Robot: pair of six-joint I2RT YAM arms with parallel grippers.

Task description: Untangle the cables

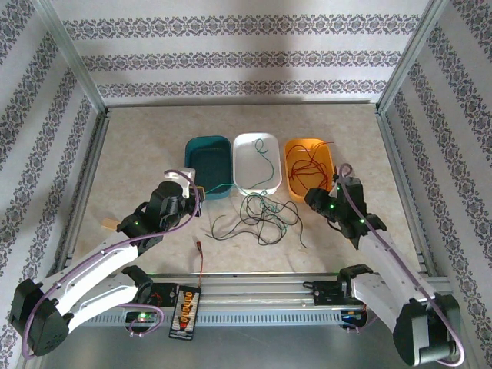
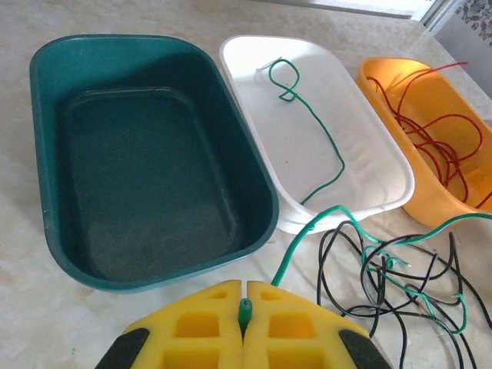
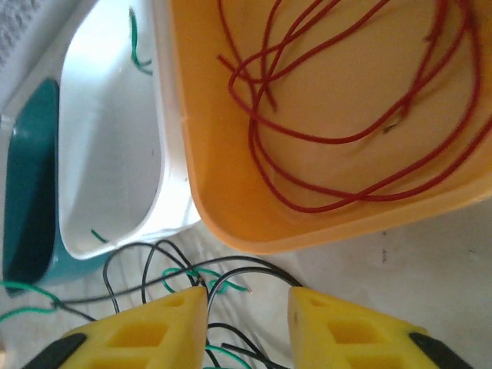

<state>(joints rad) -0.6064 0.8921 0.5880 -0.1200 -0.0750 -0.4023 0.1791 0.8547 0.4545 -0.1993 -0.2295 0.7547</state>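
Observation:
A tangle of black and green cables (image 1: pixel 261 217) lies on the table in front of three bins. My left gripper (image 2: pixel 244 287) is shut on the end of a green cable (image 2: pixel 296 247), which runs right into the tangle (image 2: pixel 400 269); from above, that gripper (image 1: pixel 196 191) sits by the teal bin's near corner. My right gripper (image 3: pixel 247 296) is open just before the orange bin, with black cables (image 3: pixel 254 270) lying on the table under its gap; from above it (image 1: pixel 311 197) hovers at the tangle's right edge. Red cables (image 3: pixel 330 100) lie in the orange bin. A green cable (image 2: pixel 307 108) lies in the white bin.
The teal bin (image 1: pixel 209 144), white bin (image 1: pixel 240 154) and orange bin (image 1: pixel 327 154) stand side by side at mid-table. A black board with orange plugs (image 1: pixel 184 311) rests on the near rail, its red-black lead (image 1: pixel 201 260) reaching onto the table. Metal frame posts border the table.

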